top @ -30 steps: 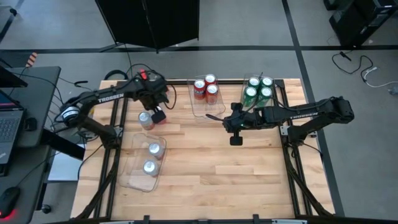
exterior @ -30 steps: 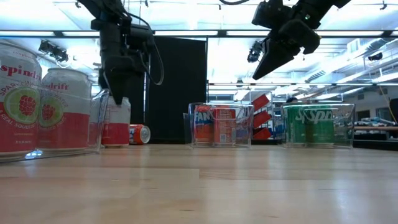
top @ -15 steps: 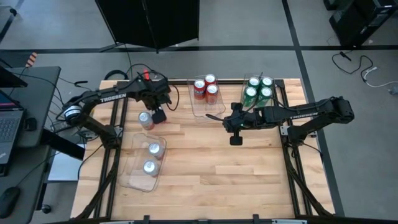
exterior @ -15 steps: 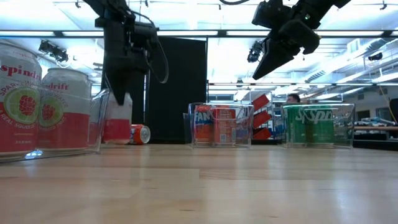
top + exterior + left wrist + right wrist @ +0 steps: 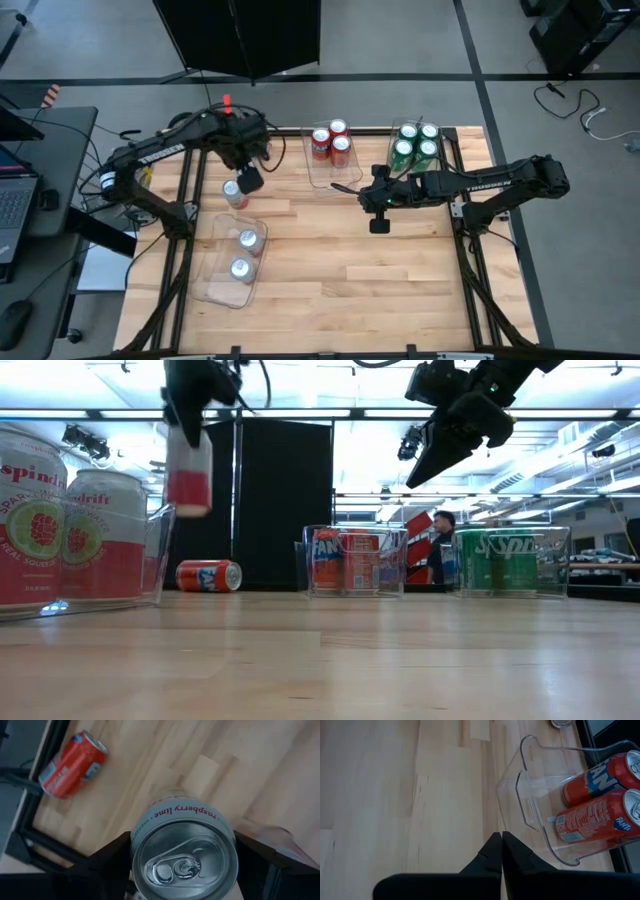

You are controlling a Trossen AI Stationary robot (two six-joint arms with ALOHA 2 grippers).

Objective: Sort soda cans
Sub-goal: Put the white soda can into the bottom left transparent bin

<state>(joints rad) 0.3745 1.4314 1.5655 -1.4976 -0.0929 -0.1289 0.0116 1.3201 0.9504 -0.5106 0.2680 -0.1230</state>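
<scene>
1. On the table [image 5: 330, 250]: three clear bins [image 5: 232, 262], holding two white, three red and four green cans.
2. Over mid-table: right gripper [image 5: 379, 203], pinched shut, empty.
3. Above the far left corner: left gripper [image 5: 188, 420], clamped on a white can [image 5: 183, 851], held upright, off the wood.
4. Beneath it: red can [image 5: 209, 575], on its side.

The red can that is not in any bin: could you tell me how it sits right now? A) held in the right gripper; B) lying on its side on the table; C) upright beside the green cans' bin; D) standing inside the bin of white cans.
B: the red can lies on its side on the bare table, while the left gripper holds a white can lifted above the table.
</scene>
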